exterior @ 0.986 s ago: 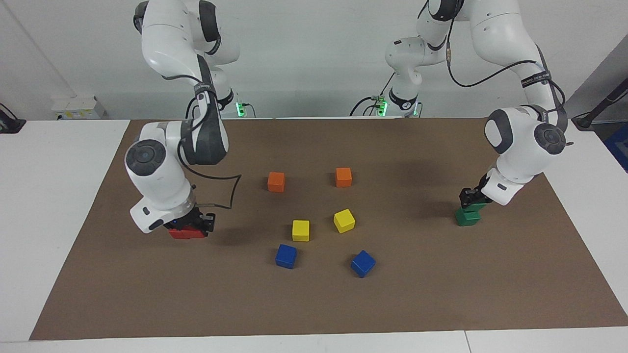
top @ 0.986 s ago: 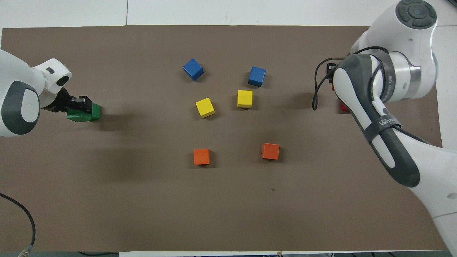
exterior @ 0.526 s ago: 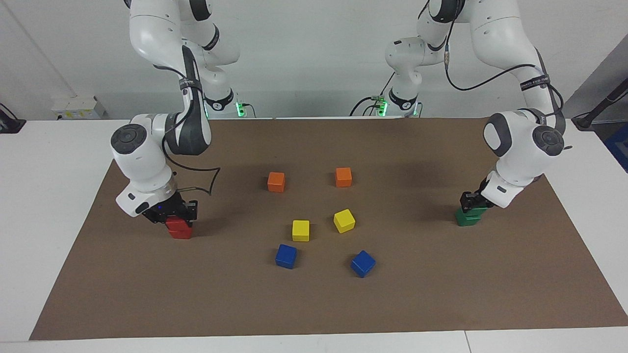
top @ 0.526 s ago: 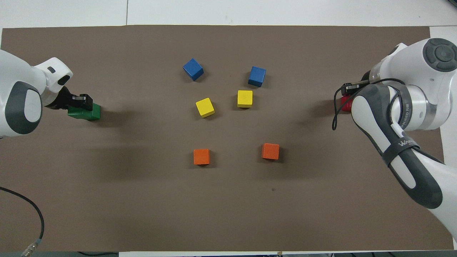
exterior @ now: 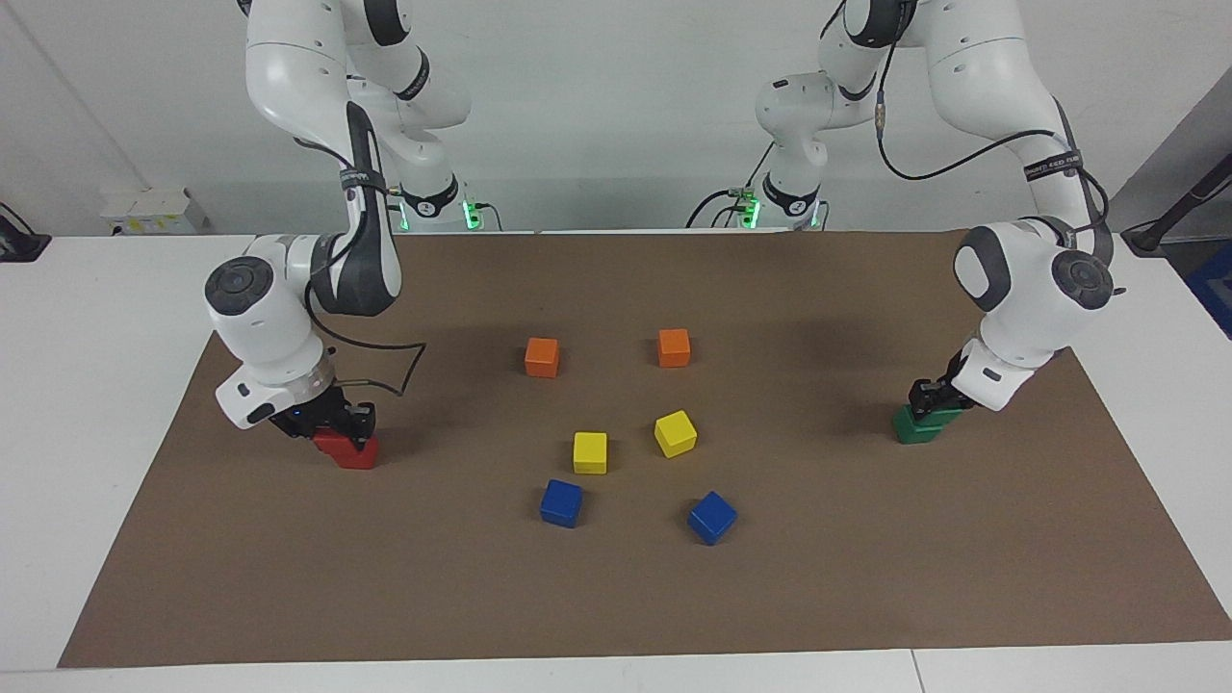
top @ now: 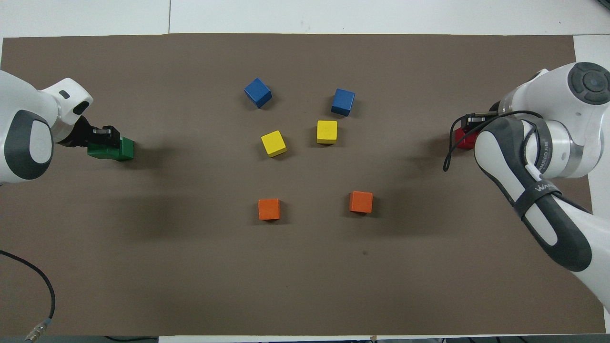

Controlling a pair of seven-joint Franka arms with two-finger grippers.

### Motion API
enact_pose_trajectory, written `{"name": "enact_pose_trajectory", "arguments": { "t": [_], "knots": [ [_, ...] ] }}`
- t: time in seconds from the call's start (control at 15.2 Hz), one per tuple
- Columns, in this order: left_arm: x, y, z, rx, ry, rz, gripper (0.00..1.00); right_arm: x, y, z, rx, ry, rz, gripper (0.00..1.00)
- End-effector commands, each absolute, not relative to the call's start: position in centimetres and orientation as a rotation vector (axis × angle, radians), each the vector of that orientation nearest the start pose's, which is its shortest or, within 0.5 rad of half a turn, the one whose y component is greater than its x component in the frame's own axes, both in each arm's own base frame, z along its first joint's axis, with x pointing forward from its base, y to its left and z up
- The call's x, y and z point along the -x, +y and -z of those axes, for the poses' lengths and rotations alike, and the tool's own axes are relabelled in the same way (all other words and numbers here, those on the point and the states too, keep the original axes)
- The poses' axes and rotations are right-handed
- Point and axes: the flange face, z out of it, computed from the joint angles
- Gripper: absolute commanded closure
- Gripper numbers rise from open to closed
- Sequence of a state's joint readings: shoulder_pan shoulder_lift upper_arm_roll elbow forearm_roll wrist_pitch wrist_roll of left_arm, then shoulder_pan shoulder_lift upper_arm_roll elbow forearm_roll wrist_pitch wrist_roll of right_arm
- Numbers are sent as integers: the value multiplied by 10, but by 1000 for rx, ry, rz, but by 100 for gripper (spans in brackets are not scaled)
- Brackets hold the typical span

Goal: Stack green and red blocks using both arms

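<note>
Working outward from the robots, we record two orange cubes (exterior: 542, 356), then two yellow cubes (exterior: 590, 451), then two blue cubes (exterior: 561, 502) mid-mat. At the left arm's end, the left gripper (exterior: 932, 399) is clamped on the upper green block (exterior: 926, 417), which rests on the lower one. At the right arm's end, the right gripper (exterior: 332, 424) is clamped on the upper red block (exterior: 337, 442), atop the second.
</note>
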State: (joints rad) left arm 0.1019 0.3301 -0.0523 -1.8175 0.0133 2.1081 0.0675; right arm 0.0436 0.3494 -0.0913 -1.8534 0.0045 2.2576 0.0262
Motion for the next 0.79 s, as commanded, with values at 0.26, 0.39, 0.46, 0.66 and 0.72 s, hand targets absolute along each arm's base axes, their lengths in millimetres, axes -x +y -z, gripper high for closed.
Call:
{"name": "enact_pose_trajectory", "arguments": {
  "t": [0.26, 0.39, 0.46, 0.66, 0.72],
  "knots": [
    [-628, 29, -350, 3158, 6, -30, 100, -639, -23, -335, 3146, 172, 104, 100],
    [-628, 27, -349, 3158, 1, -20, 100, -640, -23, -335, 3145, 177, 125, 100],
    [-627, 27, -347, 3158, 1, -27, 100, -640, -23, -335, 3145, 177, 130, 100],
    [-625, 27, -344, 3158, 3, -32, 60, -639, -25, -333, 3143, 186, 128, 100],
    [-623, 27, -343, 3158, 13, -37, 1, -639, -25, -333, 3143, 191, 128, 100]
  ]
}}
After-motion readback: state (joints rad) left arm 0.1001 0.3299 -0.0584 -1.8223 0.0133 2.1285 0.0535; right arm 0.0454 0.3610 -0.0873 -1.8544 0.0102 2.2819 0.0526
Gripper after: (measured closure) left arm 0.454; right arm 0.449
